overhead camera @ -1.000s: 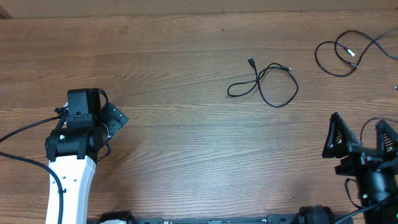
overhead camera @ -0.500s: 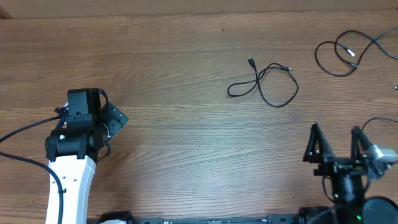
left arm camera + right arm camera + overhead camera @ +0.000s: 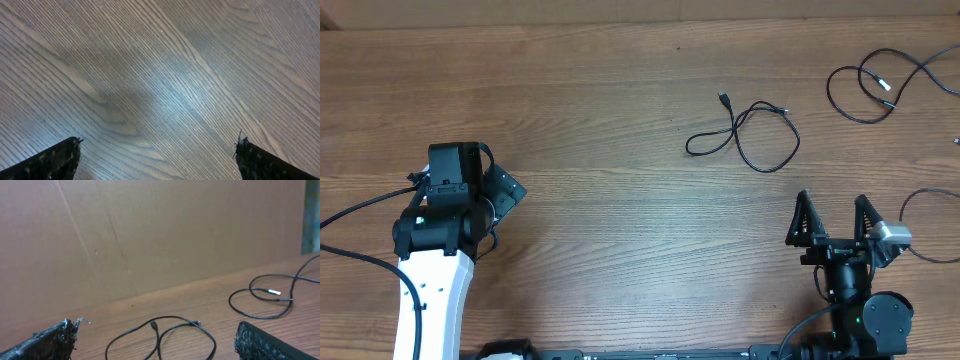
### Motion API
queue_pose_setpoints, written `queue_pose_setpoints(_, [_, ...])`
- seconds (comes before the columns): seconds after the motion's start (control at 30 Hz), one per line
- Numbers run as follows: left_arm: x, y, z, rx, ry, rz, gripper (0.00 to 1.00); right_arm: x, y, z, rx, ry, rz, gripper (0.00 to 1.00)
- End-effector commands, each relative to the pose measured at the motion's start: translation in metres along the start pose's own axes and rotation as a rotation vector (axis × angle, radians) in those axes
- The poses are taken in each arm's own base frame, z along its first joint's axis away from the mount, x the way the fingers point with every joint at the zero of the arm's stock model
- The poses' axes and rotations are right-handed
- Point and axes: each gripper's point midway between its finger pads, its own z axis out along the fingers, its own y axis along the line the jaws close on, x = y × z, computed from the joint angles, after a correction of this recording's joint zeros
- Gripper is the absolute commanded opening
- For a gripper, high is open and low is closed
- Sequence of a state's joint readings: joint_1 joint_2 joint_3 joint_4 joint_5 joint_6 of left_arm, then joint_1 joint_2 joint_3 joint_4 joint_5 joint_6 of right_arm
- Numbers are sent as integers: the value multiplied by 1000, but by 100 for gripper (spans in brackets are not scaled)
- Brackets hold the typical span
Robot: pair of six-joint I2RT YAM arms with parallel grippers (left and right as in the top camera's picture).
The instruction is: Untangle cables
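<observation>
Several cables (image 3: 745,135) show, some cut off at the edge; left fingers (image 3: 55,162), right fingers (image 3: 800,225) spread.

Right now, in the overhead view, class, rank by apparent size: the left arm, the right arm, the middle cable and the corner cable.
1. Left arm.
2. Right arm.
3. Middle cable and corner cable: too alike to rank; the corner one runs off frame.

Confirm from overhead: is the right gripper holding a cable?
No, the right gripper is open with nothing between its fingers, and the nearest looped cable lies apart from it.
</observation>
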State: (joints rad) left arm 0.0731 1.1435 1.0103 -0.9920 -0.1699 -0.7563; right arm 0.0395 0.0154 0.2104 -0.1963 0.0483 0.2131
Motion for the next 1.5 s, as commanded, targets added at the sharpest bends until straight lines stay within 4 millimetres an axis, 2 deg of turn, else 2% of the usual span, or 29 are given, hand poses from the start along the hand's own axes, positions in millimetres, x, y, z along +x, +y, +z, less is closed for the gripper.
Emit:
queue_pose_setpoints(0.0, [-6, 2, -3, -8, -24, -17, 99, 6, -5, 2, 7, -14, 2, 100])
queue_pose_setpoints(0.13, [-6, 2, -3, -8, -24, -17, 100, 17, -14, 5, 35, -6, 0, 100])
queue_pose_setpoints(0.43, [-6, 2, -3, -8, -24, -17, 99, 14, -30, 5, 98, -20, -4, 100])
queue_pose_setpoints(0.57, [-6, 2, -3, -8, -24, -17, 99, 24, -34, 7, 106, -14, -3, 100])
queue_pose_setpoints(0.83, [-6, 2, -3, -8, -24, -17, 99, 37, -28, 12, 43, -32, -4, 100])
queue_pose_setpoints(1.2, [-6, 2, -3, -8, -24, -17, 99, 46, -31, 13, 49, 2, -3, 100])
queue_pose_setpoints(1.33, [-6, 2, -3, -8, -25, -17, 99, 40, -29, 13, 42, -22, -15, 100])
queue_pose_setpoints(1.47, [-6, 2, -3, -8, -25, -17, 100, 42, -30, 13, 48, -15, -103, 100])
